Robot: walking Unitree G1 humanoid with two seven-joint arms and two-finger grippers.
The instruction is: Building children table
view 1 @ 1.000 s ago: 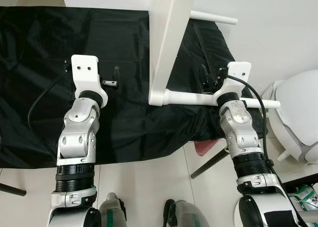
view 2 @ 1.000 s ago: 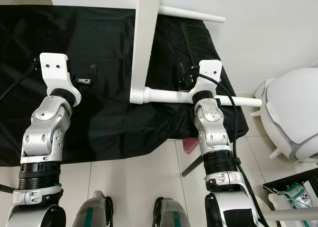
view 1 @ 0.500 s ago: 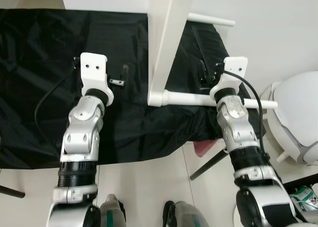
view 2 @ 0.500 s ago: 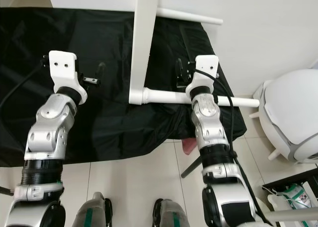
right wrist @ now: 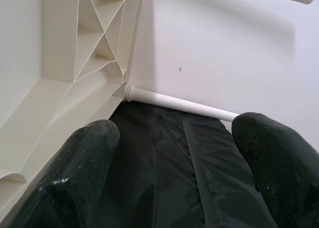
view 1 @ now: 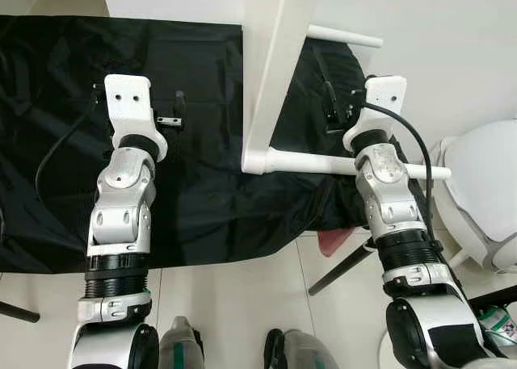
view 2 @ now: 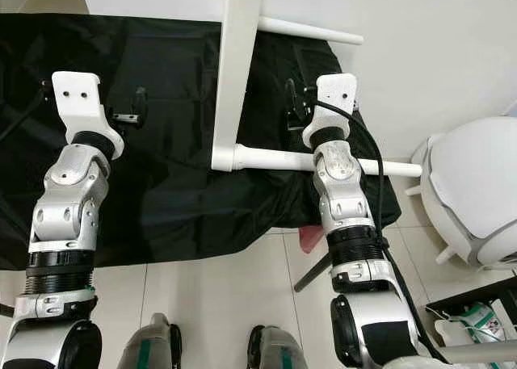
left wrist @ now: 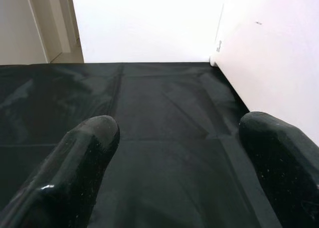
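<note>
A white children's table lies on its side on a black cloth (view 1: 202, 191). Its top (view 1: 279, 70) stands on edge. The near leg (view 1: 315, 162) and the far leg (view 1: 343, 36) both stick out to the right. My left gripper (view 1: 137, 94) hovers open over the cloth, left of the top, with nothing between its fingers (left wrist: 84, 153). My right gripper (view 1: 363, 98) is open just beyond the near leg. It faces the ribbed underside (right wrist: 94, 43) and the far leg (right wrist: 179, 103), touching neither.
A white rounded chair (view 1: 485, 191) stands on the floor at the right. A pink object (view 1: 331, 240) and a dark slanted leg (view 1: 343, 264) show below the cloth's front edge. My feet are on the pale tiles (view 1: 234, 304) in front.
My left gripper swung right toward the table top, then back left and a little farther forward. My right gripper rose a little just beyond the near leg. The table has not moved.
</note>
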